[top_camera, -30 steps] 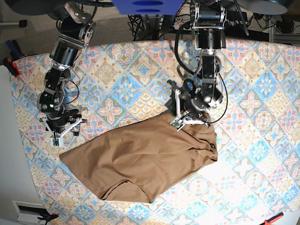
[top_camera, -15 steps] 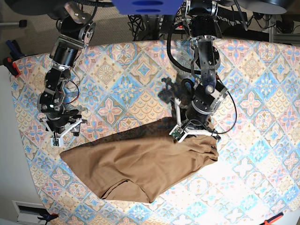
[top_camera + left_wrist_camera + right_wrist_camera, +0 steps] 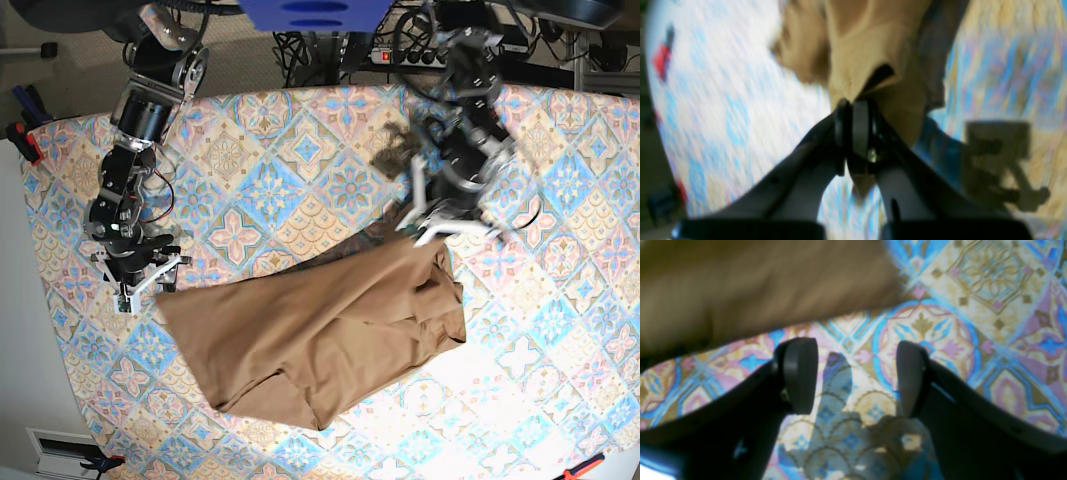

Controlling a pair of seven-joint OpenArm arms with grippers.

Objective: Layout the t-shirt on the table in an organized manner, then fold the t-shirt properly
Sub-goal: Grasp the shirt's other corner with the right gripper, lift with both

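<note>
The left gripper (image 3: 855, 110) is pinching a fold of the tan-brown t-shirt (image 3: 320, 325) between its closed jaws. In the left wrist view, which is blurred, the fabric is bunching right at the fingertips and spreading away from them. In the base view this gripper (image 3: 447, 228) is sitting at the shirt's upper right corner, and that corner is rising off the table (image 3: 560, 160) while the rest of the shirt is lying crumpled across the middle of the patterned cloth, stretching down and to the left.

The right gripper (image 3: 855, 373) is hovering with its jaws wide apart and nothing between them, above bare table (image 3: 973, 306). The t-shirt's edge (image 3: 756, 293) is lying just beyond its fingertips, not touching them. In the base view this gripper (image 3: 140, 283) is sitting just beside the shirt's left corner.
</note>
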